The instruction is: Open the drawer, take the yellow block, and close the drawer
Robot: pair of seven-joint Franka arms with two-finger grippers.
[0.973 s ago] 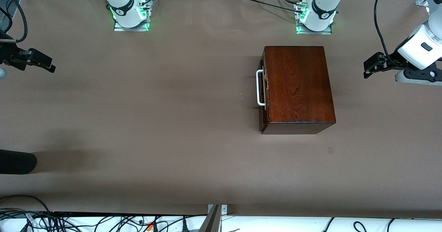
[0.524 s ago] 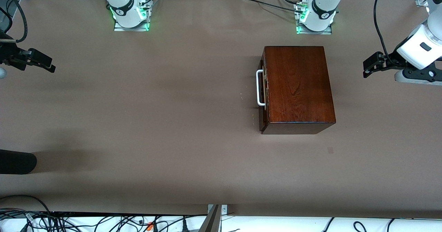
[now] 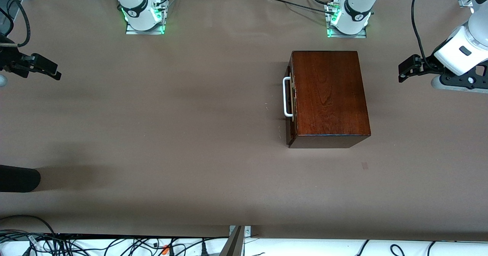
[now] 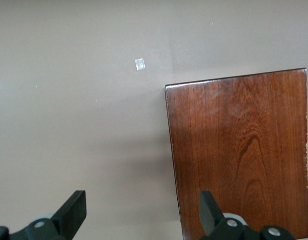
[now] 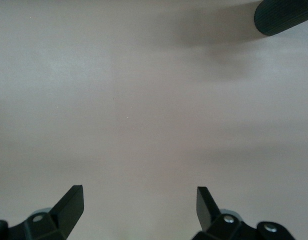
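The dark reddish-brown wooden box (image 3: 329,96) stands on the table toward the left arm's end. Its drawer (image 3: 291,103) is shut, and the white bar handle (image 3: 286,97) faces the right arm's end. The yellow block is hidden. My left gripper (image 3: 401,73) is open and empty, in the air beside the box at the end away from the handle. The left wrist view shows the box top (image 4: 238,150), with my left gripper (image 4: 141,212) over its edge. My right gripper (image 3: 57,72) waits open and empty over the table's right-arm end, also seen in the right wrist view (image 5: 139,204).
A black cylinder (image 3: 19,178) pokes in over the table at the right arm's end, nearer the front camera; it also shows in the right wrist view (image 5: 283,15). A small square mark (image 3: 365,165) lies on the brown table (image 3: 171,115) near the box.
My left gripper has shifted slightly toward the box and toward the robots' bases. The box, the drawer and the right arm have not moved.
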